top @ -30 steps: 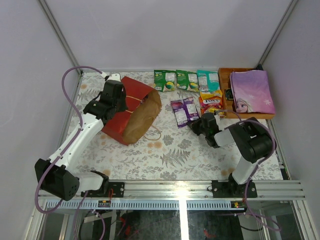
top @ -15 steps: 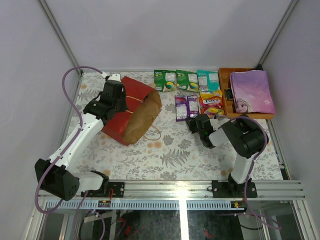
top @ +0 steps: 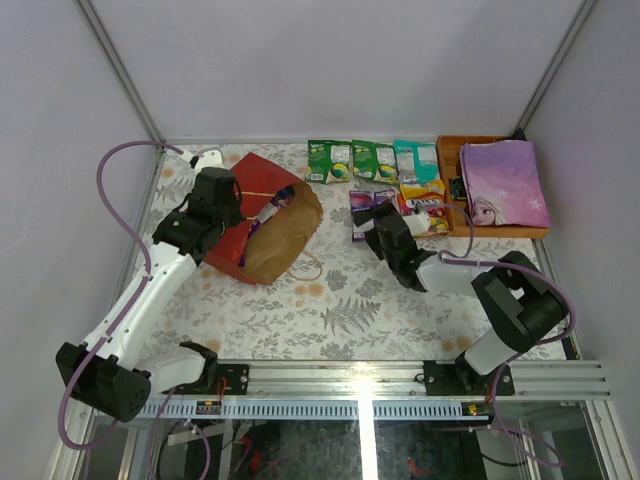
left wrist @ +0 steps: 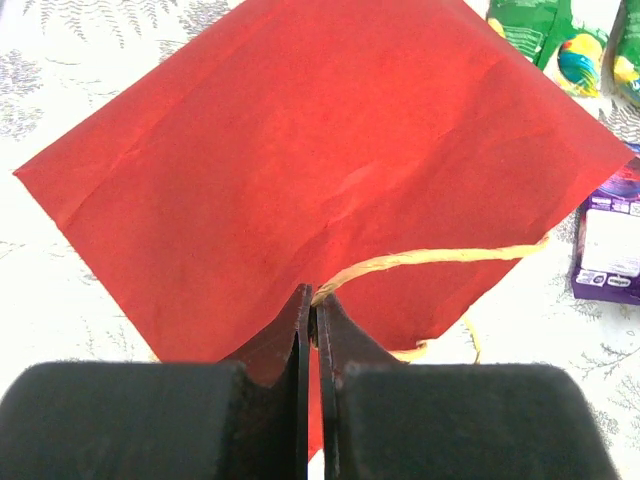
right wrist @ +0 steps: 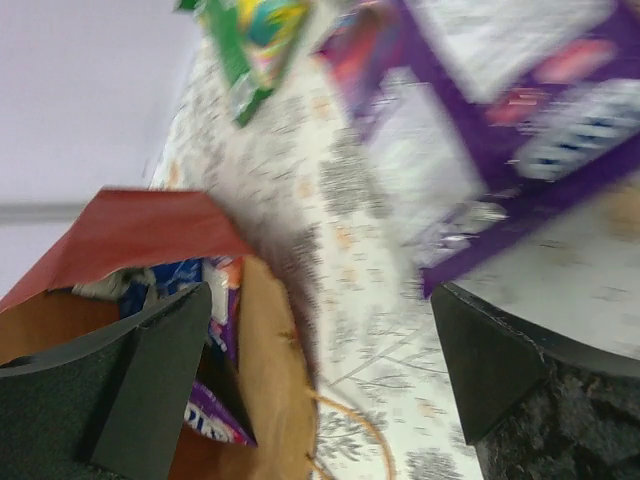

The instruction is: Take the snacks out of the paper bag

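**Three cameras, one shared patch of the table**

The top camera sits high at the near side and looks down on the whole table [top: 340, 300] from far away. The left wrist camera looks along the left gripper [left wrist: 313, 305], very near to the red outside of the paper bag [left wrist: 330, 170], which fills most of its view. The right wrist camera is low, tilted and blurred. It looks past the right gripper [right wrist: 320, 300] toward the bag's open mouth. All three views share the bag, a purple packet [left wrist: 607, 240] and a green packet [left wrist: 545, 35].

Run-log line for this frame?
left hand: shut on paper bag | right hand: open, empty | purple packet: on table | snacks: some inside bag
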Available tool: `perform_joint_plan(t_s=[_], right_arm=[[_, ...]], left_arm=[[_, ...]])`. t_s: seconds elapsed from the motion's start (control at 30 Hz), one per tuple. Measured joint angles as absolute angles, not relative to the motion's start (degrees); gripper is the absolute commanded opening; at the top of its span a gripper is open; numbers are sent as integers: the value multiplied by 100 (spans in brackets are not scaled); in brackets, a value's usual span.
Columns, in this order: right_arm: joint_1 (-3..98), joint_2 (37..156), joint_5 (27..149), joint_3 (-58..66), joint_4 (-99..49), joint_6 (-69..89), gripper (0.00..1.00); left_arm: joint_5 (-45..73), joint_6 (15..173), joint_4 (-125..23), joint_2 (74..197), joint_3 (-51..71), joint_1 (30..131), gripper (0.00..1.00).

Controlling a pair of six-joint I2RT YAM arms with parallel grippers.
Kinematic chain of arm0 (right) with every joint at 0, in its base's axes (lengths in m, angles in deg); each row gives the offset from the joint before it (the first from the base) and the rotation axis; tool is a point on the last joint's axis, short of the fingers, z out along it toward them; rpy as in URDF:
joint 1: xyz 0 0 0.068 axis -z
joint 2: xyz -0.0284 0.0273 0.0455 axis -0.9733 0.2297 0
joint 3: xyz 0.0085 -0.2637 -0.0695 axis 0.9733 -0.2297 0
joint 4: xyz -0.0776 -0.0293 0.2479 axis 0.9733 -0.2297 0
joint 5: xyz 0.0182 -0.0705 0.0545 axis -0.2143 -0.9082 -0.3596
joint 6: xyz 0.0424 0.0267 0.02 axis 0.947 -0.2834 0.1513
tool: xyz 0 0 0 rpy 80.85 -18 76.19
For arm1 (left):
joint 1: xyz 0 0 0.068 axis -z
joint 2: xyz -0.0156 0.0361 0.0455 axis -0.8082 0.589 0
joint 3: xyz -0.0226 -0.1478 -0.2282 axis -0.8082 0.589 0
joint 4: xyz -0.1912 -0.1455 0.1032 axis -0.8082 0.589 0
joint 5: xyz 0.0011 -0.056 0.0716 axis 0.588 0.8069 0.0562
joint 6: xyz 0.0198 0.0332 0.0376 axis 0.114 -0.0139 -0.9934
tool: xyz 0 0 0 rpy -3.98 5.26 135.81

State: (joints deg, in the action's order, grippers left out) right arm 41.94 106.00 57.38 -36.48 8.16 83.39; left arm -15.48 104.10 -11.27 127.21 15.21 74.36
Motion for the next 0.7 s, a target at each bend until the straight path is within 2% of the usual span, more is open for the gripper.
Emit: perform_joint_plan(t_s=[0.13,0.3,0.57,0.7], right_arm=[[3881,10939,5941,-2321,296,7076,100],[3698,12097,6485,90,-703,4947,100],[3604,12681,7082,509,-1529,2525,99],[3604,12615,7128,114,-1361,1889,98]], left_arm=[[-1806,10576,-1017,12611,1554,7436,0],[-1895,10644,-858,12688,1554,7436,0],[-1924,10642,-808,12688,1552,7436,0],[-1922,10640,-805,12688,1552,7436,0]])
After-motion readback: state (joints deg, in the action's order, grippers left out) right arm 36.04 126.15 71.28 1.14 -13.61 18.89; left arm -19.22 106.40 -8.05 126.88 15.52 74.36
